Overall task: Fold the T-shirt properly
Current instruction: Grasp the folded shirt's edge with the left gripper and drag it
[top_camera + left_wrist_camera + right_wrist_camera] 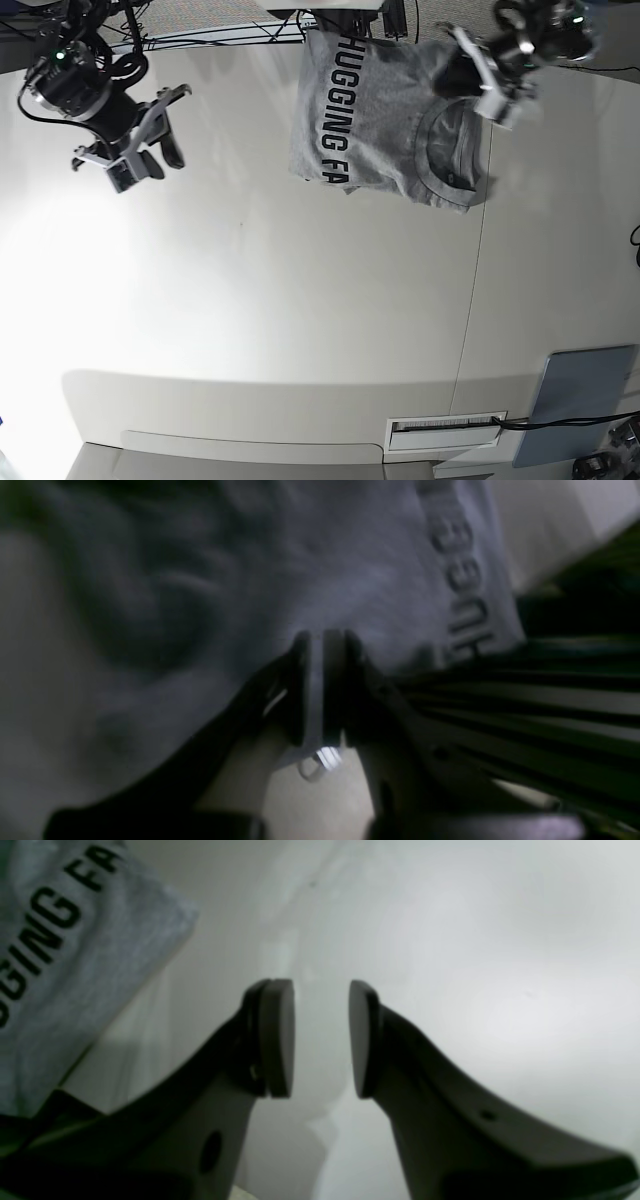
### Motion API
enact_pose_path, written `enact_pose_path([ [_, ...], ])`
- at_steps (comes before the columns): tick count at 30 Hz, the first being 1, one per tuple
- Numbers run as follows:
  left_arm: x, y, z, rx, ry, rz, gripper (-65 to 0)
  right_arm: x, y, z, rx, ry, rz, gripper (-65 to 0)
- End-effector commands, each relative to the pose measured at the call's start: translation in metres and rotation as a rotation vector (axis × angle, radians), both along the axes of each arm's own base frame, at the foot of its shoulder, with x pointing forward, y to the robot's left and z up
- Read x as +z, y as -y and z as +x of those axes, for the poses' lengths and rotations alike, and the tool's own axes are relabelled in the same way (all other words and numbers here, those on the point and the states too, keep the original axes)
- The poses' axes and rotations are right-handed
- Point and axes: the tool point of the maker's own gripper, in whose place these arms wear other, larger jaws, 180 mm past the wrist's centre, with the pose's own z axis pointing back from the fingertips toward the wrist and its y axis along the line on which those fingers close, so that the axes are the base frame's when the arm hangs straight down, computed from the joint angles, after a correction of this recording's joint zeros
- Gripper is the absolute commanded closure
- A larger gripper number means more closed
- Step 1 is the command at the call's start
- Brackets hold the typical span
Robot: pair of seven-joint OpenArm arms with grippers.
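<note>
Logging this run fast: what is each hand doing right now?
Left hand: shut on the T-shirt, holding it up off the table.
Right hand: open, holding nothing.

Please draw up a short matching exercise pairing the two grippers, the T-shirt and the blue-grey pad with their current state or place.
Things:
1. left gripper
2. right gripper
3. T-shirt
4. blue-grey pad

States or places:
a. lying flat at the table's near corner
b. open, holding nothing
c. hanging lifted, lettering showing
d. shut on grey fabric

Pairs: 1-d, 2-b, 3-c, 4-a
</note>
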Motion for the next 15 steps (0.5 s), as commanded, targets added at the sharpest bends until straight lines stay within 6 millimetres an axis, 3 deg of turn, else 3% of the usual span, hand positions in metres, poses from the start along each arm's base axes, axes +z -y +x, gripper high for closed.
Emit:
enact_pose_path([
  [1, -0.008, 0.0, -0.001, -0.017, -0.014, 0.021, -4.3, 0.01, -0.001, 0.005, 0.008, 0.042, 0.001, -18.7],
  [5, -0.054, -0.012, 0.001, -0.028, -0.112, 0.138, -4.3, 0.008, 0.007, 0.005, -0.007, 0.043, -0.042, -18.7],
  [7, -0.067, -0.021, 0.014, -0.027, -0.105, 0.171, -4.3, 0.009, 0.008, 0.006, -0.018, 0.046, -0.04, -18.7],
  [11, -0.073, -0.022, 0.053, -0.031, -0.047, 0.162, -4.3, 0.012, 0.007, 0.009, -0.028, 0.065, -0.024, -18.7],
  [15, -0.068, 0.009, 0.08, -0.145, 0.008, 0.128, -4.3, 0.019, 0.006, 0.018, -0.045, 0.119, 0.013, -18.7],
])
